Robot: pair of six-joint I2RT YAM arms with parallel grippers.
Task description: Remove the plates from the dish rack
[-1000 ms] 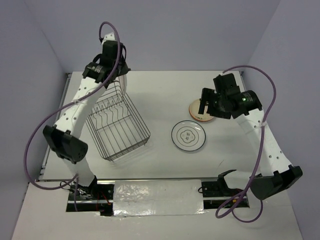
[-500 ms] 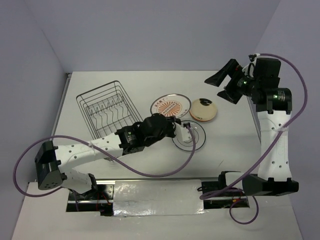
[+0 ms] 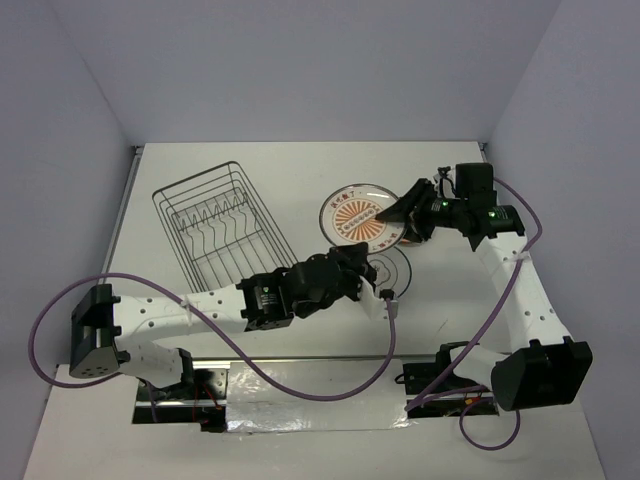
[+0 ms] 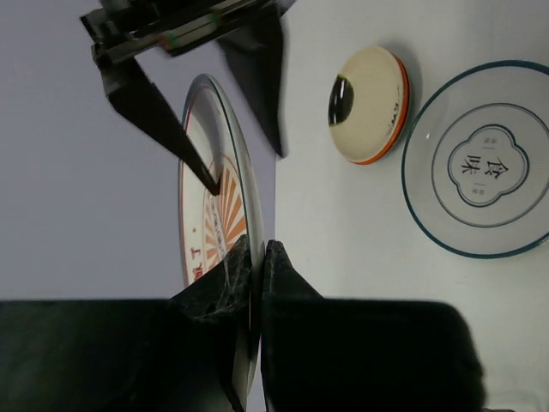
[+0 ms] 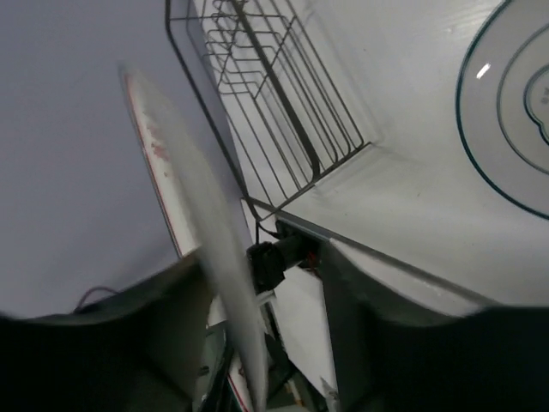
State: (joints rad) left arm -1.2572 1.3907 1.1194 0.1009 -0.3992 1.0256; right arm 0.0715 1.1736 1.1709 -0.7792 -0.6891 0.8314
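step: handover in mid-air, left arm to right, as I read it
left claw [image 4: 256, 253]: clamped hard on the lower rim of the white round plate with the orange sunburst face [image 4: 210, 219], holding it face up but tilted above the white table [image 3: 300, 165]
right claw [image 3: 400, 215]: jaws apart, straddling the far rim of that plate. One tip looks to touch the patterned face, the other stands off the back. Nothing gripped yet.
silver wire dish rack [image 3: 222, 235]: at the left of the table, no plates in it that I can see
already out: clear teal-rimmed plate [image 4: 480, 159] flat on the table; cream dish with orange rim [image 4: 369, 103] upside down just beside it
do it well: push the right jaws further over the rim before closing — a tip-only pinch on a glazed edge will likely slip
release order: left lets go only once the right has closed firmly
grip spacing: keep the two claws well apart on the rim so they don't clash
risk: plate is blurred in the right wrist view — let it settle before closing
set-down: pick bare table clear of the two dishes
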